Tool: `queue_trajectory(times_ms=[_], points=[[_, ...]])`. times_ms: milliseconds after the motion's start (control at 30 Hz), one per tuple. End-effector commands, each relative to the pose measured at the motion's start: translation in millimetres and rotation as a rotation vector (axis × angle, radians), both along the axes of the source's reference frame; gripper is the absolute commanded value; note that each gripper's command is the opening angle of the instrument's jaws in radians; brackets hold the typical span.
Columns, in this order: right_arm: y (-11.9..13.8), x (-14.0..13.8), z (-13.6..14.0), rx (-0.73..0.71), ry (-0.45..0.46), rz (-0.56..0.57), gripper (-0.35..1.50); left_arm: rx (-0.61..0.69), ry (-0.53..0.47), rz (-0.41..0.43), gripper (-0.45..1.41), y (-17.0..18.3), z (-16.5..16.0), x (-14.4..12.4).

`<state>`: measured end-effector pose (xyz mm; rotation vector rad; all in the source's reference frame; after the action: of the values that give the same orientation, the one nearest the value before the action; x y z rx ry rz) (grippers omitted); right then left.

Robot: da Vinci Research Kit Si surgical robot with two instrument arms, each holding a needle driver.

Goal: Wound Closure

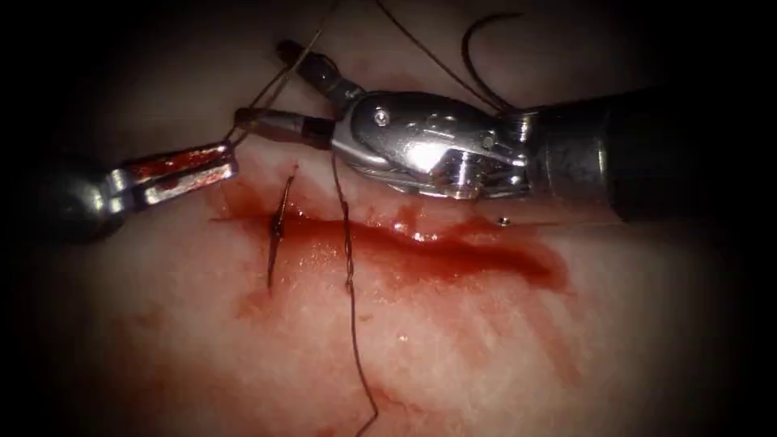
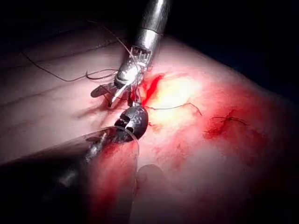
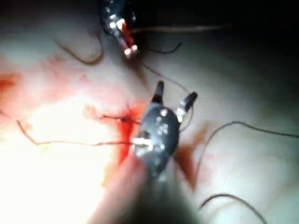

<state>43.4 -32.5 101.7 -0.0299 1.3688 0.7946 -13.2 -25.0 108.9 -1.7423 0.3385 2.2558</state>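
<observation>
Stitch of dark thread point(image 1: 277, 226) is seen across the red cut point(image 1: 421, 247); right tool point(image 1: 279, 89) gapes empty, left tool point(image 1: 222, 162) clamps thread; remainder is unclosed.

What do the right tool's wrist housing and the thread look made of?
Right tool, wrist housing: looks like polished metal, with bright specular glints and a visible screw head; its jaws stand open, holding nothing. Thread: a dark, thin strand that kinks and curls over the tissue, stained with red fluid; whether it is braided or single-strand can't be told.
</observation>
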Motion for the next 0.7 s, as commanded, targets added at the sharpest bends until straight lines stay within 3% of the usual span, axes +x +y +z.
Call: queue_trajectory(times_ms=[33, 433, 700], points=[[-0.1, 0.9, 0.2, 0.002, 0.012, 0.004, 0.46, 0.005, -0.007, 0.002, -0.45, -0.5, 0.6, -0.8], [0.0, 1.1, 0.0, 0.0, 0.023, 0.003, 0.46, 0.01, -0.063, 0.007, -0.45, -2.5, 0.4, -3.2], [-0.9, -0.1, -0.9, -0.005, 0.152, -0.063, 0.41, 0.017, -0.094, -0.008, -0.45, -2.1, 1.6, -2.5]])
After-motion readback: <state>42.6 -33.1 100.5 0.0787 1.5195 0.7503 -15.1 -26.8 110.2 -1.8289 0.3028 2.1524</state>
